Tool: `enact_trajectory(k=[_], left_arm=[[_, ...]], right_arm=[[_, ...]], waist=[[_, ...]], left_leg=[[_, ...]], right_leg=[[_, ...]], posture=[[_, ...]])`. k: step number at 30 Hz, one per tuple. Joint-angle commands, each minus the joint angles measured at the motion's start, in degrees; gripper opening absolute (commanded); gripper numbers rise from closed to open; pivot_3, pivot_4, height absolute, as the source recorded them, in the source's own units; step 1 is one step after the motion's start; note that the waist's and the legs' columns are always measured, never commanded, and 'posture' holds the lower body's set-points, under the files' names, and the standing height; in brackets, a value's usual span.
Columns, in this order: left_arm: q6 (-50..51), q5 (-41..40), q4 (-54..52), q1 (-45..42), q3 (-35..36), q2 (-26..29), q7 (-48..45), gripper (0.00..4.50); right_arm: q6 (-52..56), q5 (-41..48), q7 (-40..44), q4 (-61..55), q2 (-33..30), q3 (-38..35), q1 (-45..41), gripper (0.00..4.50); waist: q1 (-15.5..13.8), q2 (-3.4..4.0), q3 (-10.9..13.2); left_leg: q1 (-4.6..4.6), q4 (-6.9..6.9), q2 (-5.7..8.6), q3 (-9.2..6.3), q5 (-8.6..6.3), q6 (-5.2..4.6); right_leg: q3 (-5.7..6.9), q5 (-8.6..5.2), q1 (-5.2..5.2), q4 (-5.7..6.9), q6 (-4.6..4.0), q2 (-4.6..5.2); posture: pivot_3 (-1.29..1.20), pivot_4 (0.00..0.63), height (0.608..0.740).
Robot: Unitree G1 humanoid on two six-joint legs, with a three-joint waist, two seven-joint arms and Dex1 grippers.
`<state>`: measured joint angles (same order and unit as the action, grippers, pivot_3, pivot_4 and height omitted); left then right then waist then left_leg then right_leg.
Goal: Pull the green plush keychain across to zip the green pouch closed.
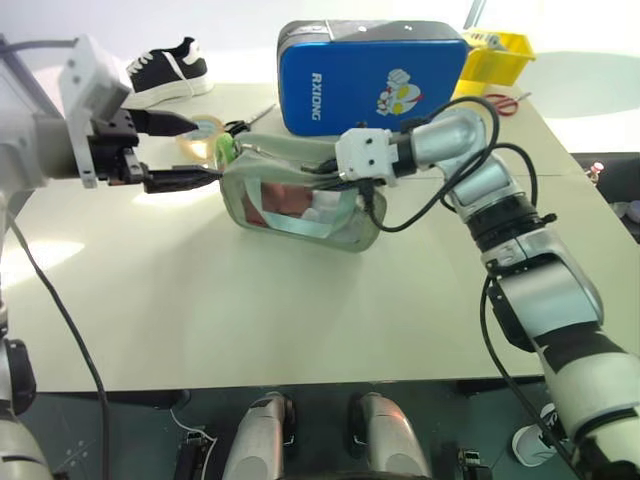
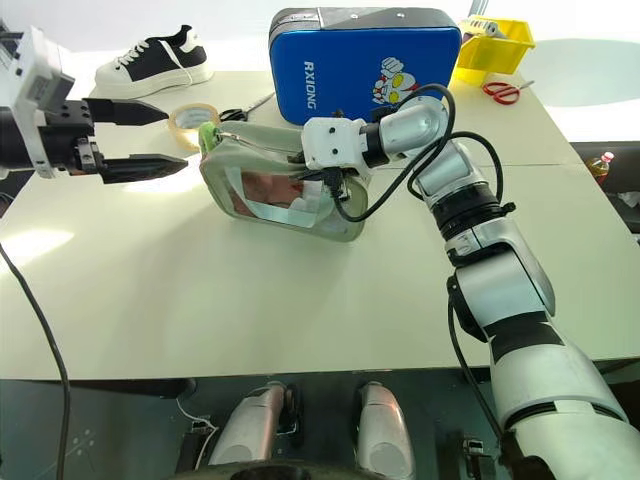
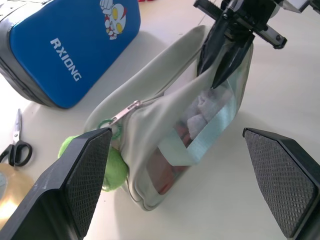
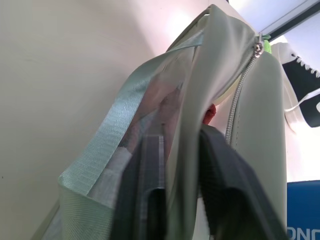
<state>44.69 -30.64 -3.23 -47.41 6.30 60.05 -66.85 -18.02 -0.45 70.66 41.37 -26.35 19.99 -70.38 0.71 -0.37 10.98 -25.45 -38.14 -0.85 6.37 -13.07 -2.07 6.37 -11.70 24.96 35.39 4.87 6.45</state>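
Head view: left gripper (image 2: 150, 137) spread wide, level at left of frame, just short of the green plush keychain (image 2: 208, 136) on the green pouch (image 2: 285, 190), frame centre.
Right wrist view: right gripper (image 4: 187, 165) straddles the pouch's fabric edge.

Left gripper (image 2: 150, 137) agape (right gripper (image 4: 180, 190) pinching)

Blue hard case (image 2: 365, 62) with white "RXIONG" lettering, beside a cartoon hero print

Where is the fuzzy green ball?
In the left eye view, the small lime-green fuzzy plush keychain hangs at the left end of the pale sage-green soft pouch, beside the open left tool and near the tape roll.
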Motion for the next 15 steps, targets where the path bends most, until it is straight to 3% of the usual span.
enact_trajectory(k=[1,9,15], left_arm=[[-0.59,-0.51,0.53,-1.05,1.94,0.52,0.32,4.5],[-8.57,5.07,12.75,0.25,0.88,-1.55,2.87,4.5],[-16.72,10.5,28.29,-7.16,-1.69,-7.03,4.21,4.5]], right_arm=[[5.82,1.97,1.32,-7.5,-4.02,-4.13,0.12,2.45],[31.24,8.42,0.41,-33.18,-14.62,-12.43,10.99,2.45],[42.95,10.93,-4.45,-43.85,-14.48,-13.67,19.2,2.45]], waist=[[-0.08,0.0,0.0],[0.03,0.0,-0.01],[-0.06,-0.03,-0.02]], left_leg=[[-0.02,0.0,0.0,0.0,0.0,0.0],[0.03,0.03,-0.01,0.01,-0.01,-0.02],[0.02,0.0,-0.01,0.02,-0.06,-0.12]], right_leg=[[0.0,0.0,0.01,0.0,0.0,0.0],[0.0,0.0,0.02,0.04,0.0,0.01],[0.01,0.0,0.03,0.08,0.0,0.02]], posture=[[0.0,0.15,0.74],[0.0,0.15,0.74],[0.0,0.15,0.74]])
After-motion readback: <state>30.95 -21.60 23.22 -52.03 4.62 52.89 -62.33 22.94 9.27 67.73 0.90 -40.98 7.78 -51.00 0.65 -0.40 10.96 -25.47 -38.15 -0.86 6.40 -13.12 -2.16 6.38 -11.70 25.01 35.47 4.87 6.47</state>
